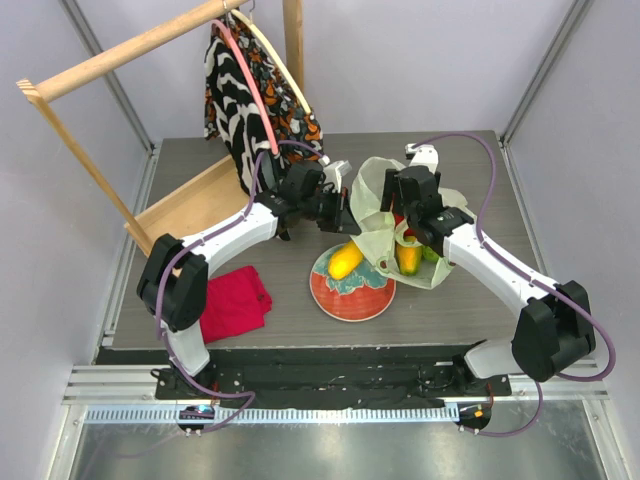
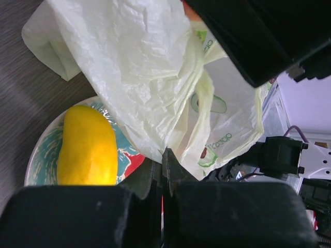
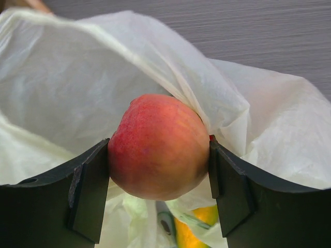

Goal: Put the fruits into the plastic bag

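Peach — where is it sitting right now?

It is sitting squarely between the fingers of the right gripper. They are pressing on both of its sides, opened only as far as the fruit is broad. It is hanging over the mouth of the plastic bag, whose pale film is draping against its top and right side.

And what is lying in the bag?

A yellow-orange fruit is showing below the peach, inside the film. In the view from above, a green fruit is showing through the bag beside it.

What is the left gripper doing?

Its fingers are pinching a fold of the bag's edge with no gap between them — holding the film up just beside the red plate.

Is anything lying on that plate?

One yellow mango is lying on it, close against the bag. The plate is resting on the grey table.
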Controlling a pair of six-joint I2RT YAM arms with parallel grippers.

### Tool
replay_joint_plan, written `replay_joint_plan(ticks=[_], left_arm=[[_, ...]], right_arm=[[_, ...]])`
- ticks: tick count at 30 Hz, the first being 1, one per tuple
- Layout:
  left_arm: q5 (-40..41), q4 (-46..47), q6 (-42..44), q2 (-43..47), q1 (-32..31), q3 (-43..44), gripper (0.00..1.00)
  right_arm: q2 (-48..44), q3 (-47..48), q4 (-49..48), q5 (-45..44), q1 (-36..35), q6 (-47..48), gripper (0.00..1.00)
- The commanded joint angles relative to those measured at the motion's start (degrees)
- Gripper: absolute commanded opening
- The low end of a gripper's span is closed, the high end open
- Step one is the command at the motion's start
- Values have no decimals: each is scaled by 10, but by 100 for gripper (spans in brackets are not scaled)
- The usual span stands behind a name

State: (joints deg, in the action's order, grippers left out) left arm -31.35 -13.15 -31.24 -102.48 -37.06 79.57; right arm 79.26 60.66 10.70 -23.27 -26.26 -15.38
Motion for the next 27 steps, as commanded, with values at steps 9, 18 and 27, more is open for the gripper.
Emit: replay_joint_plan(ticks=[9,18,27], left_arm=[[-18,16,-7,19,-1,9,0],[-20,18,-7,20,-4,8,0],[-21,17,-6,22,-6,9,0]], right_arm=[[-11,-14,21,-195,5,34,24],[62,-14,11,-133,5,-7,30],[85,-6,12,-132,5,-14,64]])
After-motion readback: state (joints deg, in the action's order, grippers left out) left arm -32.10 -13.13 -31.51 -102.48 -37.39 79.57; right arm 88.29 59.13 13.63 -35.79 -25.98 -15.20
